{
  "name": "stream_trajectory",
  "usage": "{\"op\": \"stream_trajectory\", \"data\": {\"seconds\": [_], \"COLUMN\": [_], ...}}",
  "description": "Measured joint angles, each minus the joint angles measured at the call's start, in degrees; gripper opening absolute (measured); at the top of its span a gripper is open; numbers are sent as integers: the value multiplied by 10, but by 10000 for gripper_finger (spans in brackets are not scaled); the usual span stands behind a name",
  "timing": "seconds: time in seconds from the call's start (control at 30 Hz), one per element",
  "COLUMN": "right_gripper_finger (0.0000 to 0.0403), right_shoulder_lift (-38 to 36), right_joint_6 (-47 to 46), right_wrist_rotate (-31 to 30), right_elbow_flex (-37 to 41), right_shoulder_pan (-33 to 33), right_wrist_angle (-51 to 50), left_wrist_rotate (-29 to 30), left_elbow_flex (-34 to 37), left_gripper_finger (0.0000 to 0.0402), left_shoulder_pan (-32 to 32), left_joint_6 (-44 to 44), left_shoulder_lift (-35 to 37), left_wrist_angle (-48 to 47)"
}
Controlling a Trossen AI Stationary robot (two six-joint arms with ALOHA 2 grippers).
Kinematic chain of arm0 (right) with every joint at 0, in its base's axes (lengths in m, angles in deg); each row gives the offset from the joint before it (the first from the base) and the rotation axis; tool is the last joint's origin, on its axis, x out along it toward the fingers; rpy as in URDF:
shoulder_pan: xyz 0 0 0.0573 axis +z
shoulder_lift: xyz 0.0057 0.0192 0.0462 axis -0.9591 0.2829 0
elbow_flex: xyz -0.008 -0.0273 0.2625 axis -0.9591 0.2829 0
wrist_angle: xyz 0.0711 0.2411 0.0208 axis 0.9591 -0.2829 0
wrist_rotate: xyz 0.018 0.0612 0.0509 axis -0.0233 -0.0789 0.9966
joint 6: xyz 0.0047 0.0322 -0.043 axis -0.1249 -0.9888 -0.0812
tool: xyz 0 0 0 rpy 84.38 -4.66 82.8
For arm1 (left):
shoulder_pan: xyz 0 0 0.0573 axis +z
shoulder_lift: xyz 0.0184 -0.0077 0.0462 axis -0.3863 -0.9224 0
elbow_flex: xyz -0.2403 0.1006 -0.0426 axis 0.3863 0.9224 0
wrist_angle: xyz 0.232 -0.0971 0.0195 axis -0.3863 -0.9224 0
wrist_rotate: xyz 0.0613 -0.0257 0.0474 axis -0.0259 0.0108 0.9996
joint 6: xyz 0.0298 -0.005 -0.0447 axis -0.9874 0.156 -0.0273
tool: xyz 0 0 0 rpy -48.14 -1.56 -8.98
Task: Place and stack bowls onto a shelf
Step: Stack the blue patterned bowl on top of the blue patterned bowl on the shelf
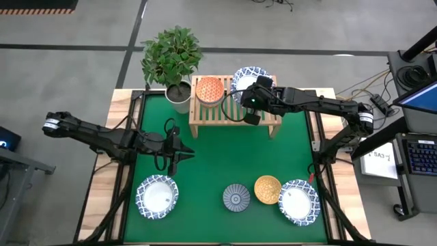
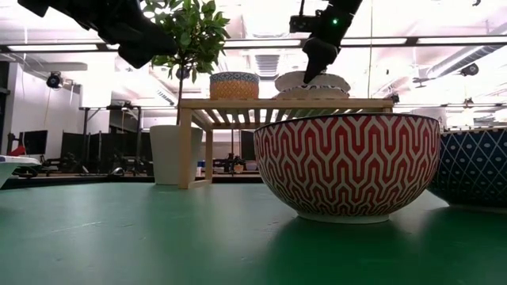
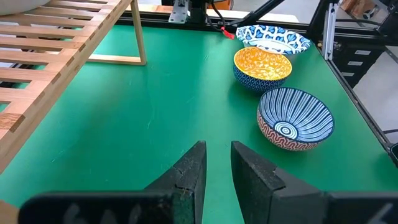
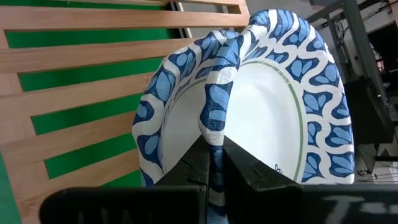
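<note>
Now the right pincer point(image 4: 214, 146) pinches a white bowl's point(image 4: 261, 106) rim over the shelf point(image 1: 235, 113); next, releasing it squarely. Left pincer point(image 3: 216, 168) hovers slightly parted above the worktop point(image 1: 218, 160).

right hand point(image 1: 250, 102) clamped, left hand point(image 1: 183, 154) parted

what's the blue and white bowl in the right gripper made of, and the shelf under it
The blue and white bowl looks like glazed ceramic or hard plastic: its rim keeps its shape where the right gripper pinches it, and the inside is smooth white, slightly glossy. The shelf looks like light unfinished or lightly sealed wood, possibly bamboo: pale flat slats with faint grain and a matte surface.
</note>
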Motion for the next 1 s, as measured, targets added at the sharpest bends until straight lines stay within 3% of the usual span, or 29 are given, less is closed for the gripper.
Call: {"op": "stream_trajectory", "data": {"seconds": [0.43,1.0], "right_gripper_finger": [16,148], "right_shoulder_lift": [0,-5], "right_joint_6": [7,-17], "right_wrist_rotate": [0,-1], "right_elbow_flex": [0,0], "right_shoulder_pan": [0,5], "right_wrist_angle": [6,4], "left_wrist_rotate": [0,0], "left_elbow_flex": [0,0], "left_gripper_finger": [56,56], "left_shoulder_pan": [0,1], "left_joint_6": [-6,-13], "left_shoulder_lift": [0,0], "left_wrist_angle": [1,11]}}
